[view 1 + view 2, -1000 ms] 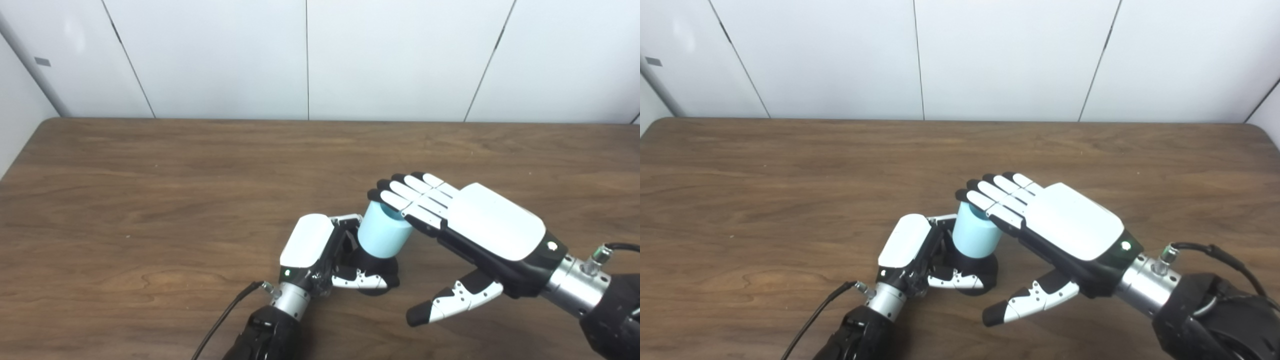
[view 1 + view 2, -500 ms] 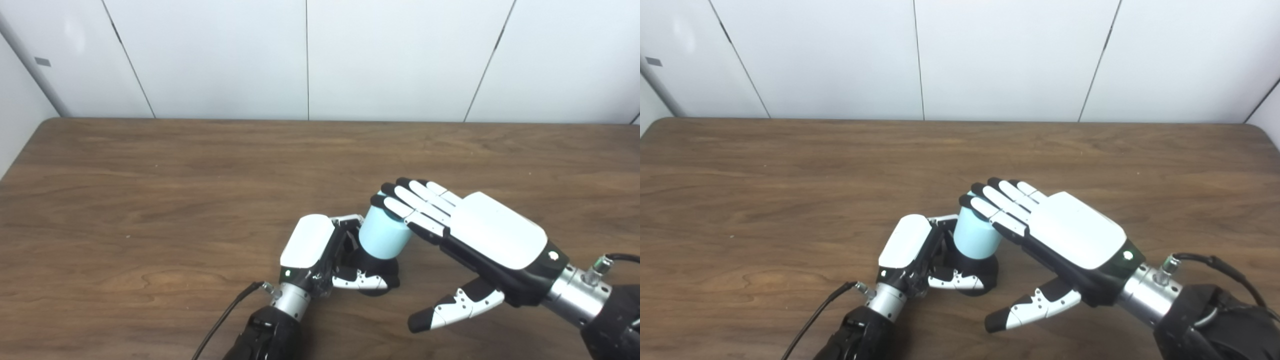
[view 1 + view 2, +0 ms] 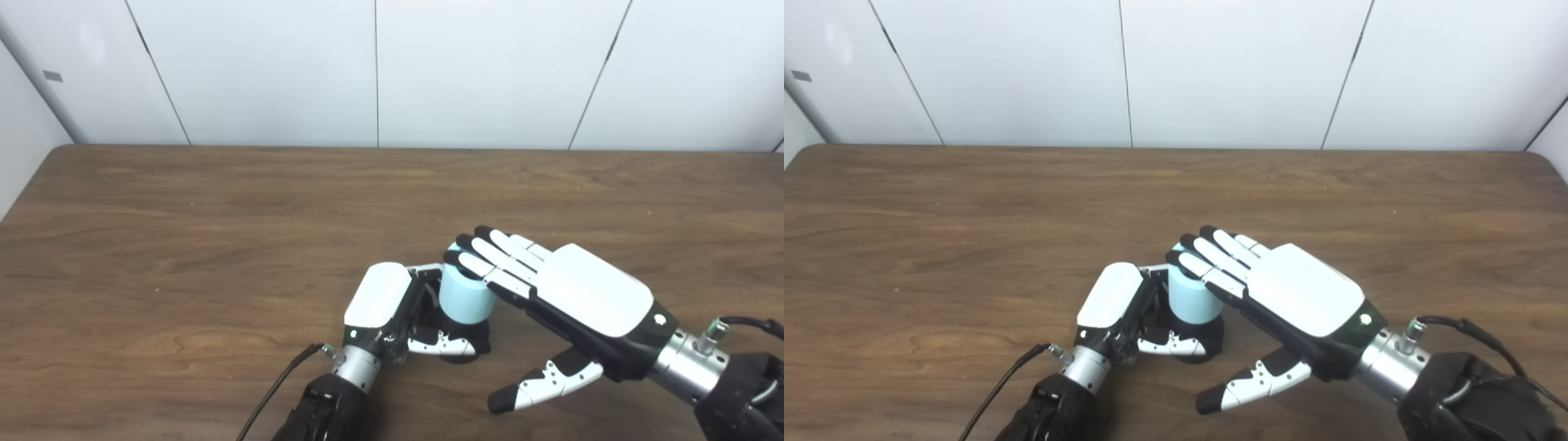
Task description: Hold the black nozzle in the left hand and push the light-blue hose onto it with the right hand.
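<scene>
White wall panels back the brown wooden table [image 3: 184,245] where I work. Near its front edge, about mid-table, the black nozzle [image 3: 468,339] stands on the wood, and my left hand [image 3: 392,306] is wrapped around its base, thumb curled across the front. Upright on top of the nozzle sits the light-blue hose [image 3: 464,297], a short stubby cylinder, its lower end meeting the black part. My right hand [image 3: 569,297] lies flat over the hose's top, fingers [image 3: 490,257] straight and together with their tips resting on its upper rim, thumb held out below and clear of everything; it grips nothing, only lies against the top.
</scene>
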